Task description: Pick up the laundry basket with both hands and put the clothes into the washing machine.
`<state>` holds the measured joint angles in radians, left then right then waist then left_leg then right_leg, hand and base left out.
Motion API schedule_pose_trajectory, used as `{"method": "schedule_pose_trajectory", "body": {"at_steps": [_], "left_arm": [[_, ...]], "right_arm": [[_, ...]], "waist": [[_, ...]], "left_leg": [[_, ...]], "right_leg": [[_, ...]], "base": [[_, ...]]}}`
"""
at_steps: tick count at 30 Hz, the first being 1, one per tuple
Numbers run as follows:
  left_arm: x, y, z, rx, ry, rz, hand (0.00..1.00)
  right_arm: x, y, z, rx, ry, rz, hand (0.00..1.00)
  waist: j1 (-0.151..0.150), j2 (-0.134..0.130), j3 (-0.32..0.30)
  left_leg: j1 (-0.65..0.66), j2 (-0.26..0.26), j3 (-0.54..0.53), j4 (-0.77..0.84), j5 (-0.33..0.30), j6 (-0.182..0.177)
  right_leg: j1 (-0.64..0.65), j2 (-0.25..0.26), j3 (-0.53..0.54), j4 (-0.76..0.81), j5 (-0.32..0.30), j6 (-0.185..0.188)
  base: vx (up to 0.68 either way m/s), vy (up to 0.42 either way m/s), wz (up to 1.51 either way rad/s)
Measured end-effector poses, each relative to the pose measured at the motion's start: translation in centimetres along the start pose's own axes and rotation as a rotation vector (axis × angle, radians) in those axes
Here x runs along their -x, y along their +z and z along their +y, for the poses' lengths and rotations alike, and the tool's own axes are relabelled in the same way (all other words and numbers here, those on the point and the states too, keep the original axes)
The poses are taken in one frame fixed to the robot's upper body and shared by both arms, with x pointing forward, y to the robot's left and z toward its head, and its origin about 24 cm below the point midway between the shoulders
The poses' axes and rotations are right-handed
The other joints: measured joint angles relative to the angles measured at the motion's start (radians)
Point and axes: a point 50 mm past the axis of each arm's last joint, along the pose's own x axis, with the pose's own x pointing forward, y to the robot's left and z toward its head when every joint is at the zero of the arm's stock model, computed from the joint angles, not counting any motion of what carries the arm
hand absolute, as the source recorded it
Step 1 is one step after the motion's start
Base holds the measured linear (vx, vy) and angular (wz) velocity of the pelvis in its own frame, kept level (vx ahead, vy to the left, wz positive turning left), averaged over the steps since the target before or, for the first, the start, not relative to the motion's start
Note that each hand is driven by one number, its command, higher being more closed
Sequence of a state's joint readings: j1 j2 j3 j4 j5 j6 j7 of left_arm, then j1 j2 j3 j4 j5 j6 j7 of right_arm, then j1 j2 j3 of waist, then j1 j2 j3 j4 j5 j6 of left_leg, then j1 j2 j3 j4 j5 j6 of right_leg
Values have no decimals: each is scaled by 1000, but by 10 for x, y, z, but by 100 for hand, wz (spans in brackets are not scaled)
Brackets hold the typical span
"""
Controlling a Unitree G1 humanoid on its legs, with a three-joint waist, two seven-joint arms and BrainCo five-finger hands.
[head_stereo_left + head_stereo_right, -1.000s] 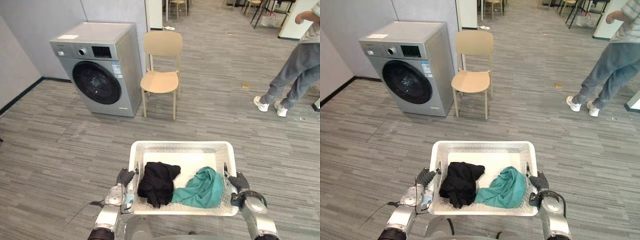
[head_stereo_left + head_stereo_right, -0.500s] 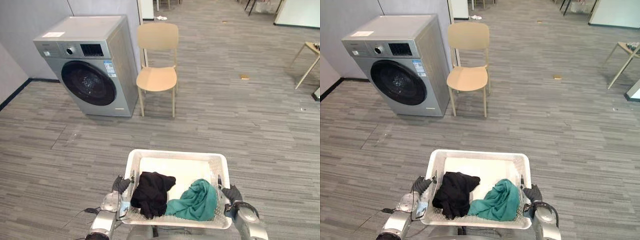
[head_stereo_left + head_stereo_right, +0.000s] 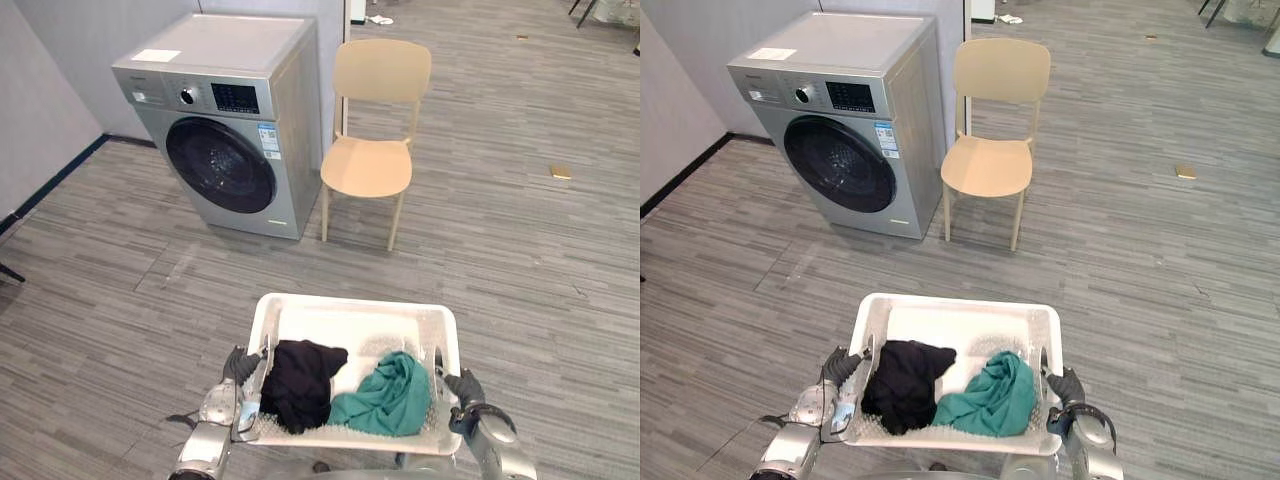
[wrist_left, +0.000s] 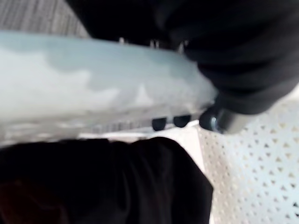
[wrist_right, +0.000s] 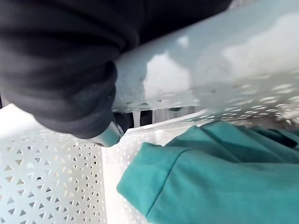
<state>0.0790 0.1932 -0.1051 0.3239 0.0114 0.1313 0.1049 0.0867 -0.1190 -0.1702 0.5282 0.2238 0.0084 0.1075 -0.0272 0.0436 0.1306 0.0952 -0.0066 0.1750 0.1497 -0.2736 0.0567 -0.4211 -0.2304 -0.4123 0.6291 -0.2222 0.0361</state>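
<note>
Both the left hand (image 3: 241, 366) and right hand (image 3: 463, 386) clasp the laundry basket (image 3: 350, 302) by its rims. Carry it level to the washing machine (image 3: 225, 150).

clothes (image 3: 345, 386) in basket (image 3: 350, 316), chair (image 3: 370, 150) right of washer (image 3: 225, 130)

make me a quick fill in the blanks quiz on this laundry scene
1. The laundry basket holds a black garment and a teal garment, the teal one on the robot's ____ side.
2. The left hand and right hand curl round its rim, so ____ hands hold it.
3. Beside the washing machine stands a tan ____.
Missing: right; both; chair.
</note>
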Motion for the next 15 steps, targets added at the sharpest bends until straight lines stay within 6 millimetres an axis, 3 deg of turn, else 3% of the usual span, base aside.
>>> {"method": "schedule_pose_trajectory", "body": {"at_steps": [1, 2, 3, 4, 5, 6, 7, 8, 9, 10, 11, 12, 13, 14, 15], "left_arm": [[-4, 9, 0, -4, -1, -26, 100], [-7, 15, 2, -10, 1, -44, 100], [-8, 16, 2, -11, 1, -47, 100], [-8, 15, 2, -14, -1, -46, 100], [-7, 15, 0, -9, -4, -44, 100], [-7, 15, -3, 0, -8, -42, 100], [-7, 15, -7, 13, -15, -42, 100], [-6, 13, -8, 18, -16, -34, 100], [-3, 4, -9, 27, -12, -3, 100], [-1, -2, -9, 28, -13, 19, 100], [0, -4, -9, 29, -15, 27, 100], [1, -5, -9, 29, -18, 29, 100], [1, -3, -10, 37, -19, 22, 100], [1, -2, -10, 41, -19, 17, 100], [1, 0, -9, 46, -12, 10, 100]], "right_arm": [[0, 2, -1, -13, -9, -8, 100], [-2, 7, 2, -25, -9, -33, 100], [-3, 10, 3, -24, -6, -41, 100], [-2, 9, 2, -23, -7, -37, 100], [-2, 8, 1, -23, -13, -33, 100], [-1, 6, -1, -21, -21, -26, 100], [-1, 9, -8, -7, -30, -26, 100], [-1, 11, -11, -2, -31, -24, 100], [-1, 7, -8, 3, -21, 5, 100], [0, 5, -8, 3, -20, 17, 100], [1, 3, -9, 2, -23, 22, 100], [3, 1, -10, -9, -29, 24, 100], [3, 4, -10, -7, -27, 10, 100], [3, 6, -10, 1, -25, 0, 100], [0, 13, -10, 10, -20, -17, 100]], "waist": [[-16, -5, 14], [-24, -21, 19], [-28, -33, 14], [-31, -32, 14], [-39, -31, 11], [-38, -6, 5], [-36, 62, 15], [-23, 91, 19], [10, 119, 20], [27, 126, 38], [33, 119, 46], [42, 84, 65], [45, 49, 75], [46, 40, 75], [51, 30, 81]], "left_leg": [[57, -2, -26, -37, -11, -18], [112, -13, -41, -83, -24, -41], [142, -10, -50, -88, -39, -65], [181, 8, -63, -50, -68, -112], [180, 31, -74, 11, -81, -132], [100, 87, -82, 248, -80, -148], [-24, 188, -82, 565, 13, -208], [-80, 241, -82, 696, 126, -211], [-167, 327, -83, 929, 301, -237], [-238, 378, -93, 1112, 284, -210], [-271, 388, -89, 1161, 262, -176], [-329, 375, -57, 1179, 211, -110], [-392, 351, -6, 1112, 173, -87], [-423, 342, 16, 1056, 153, -92], [-470, 316, 52, 881, 128, -102]], "right_leg": [[-10, 22, -45, -261, 101, 30], [-41, 24, -49, -400, 177, 61], [-57, 27, -35, -424, 202, 59], [-62, 47, 22, -424, 243, 0], [-57, 65, 57, -384, 297, -63], [-48, 94, 78, -312, 312, -87], [7, 139, 34, -285, 258, -126], [42, 175, 26, -282, 224, -139], [117, 236, 31, -285, 175, -150], [235, 275, 34, -324, 143, -156], [299, 286, 34, -359, 139, -157], [417, 280, 46, -435, 139, -157], [501, 261, 64, -498, 140, -157], [530, 254, 68, -518, 140, -157], [578, 241, 85, -552, 140, -157]], "base": [[635, -80, 71], [644, -106, 71], [841, -198, 73], [578, -150, 60], [935, -305, 73], [815, -318, 65], [985, -382, 45], [845, -290, -12], [830, -245, -49], [816, -223, -42], [790, -214, -3], [751, -191, 12], [723, -173, 6], [654, -98, -11], [615, -7, -35]]}}
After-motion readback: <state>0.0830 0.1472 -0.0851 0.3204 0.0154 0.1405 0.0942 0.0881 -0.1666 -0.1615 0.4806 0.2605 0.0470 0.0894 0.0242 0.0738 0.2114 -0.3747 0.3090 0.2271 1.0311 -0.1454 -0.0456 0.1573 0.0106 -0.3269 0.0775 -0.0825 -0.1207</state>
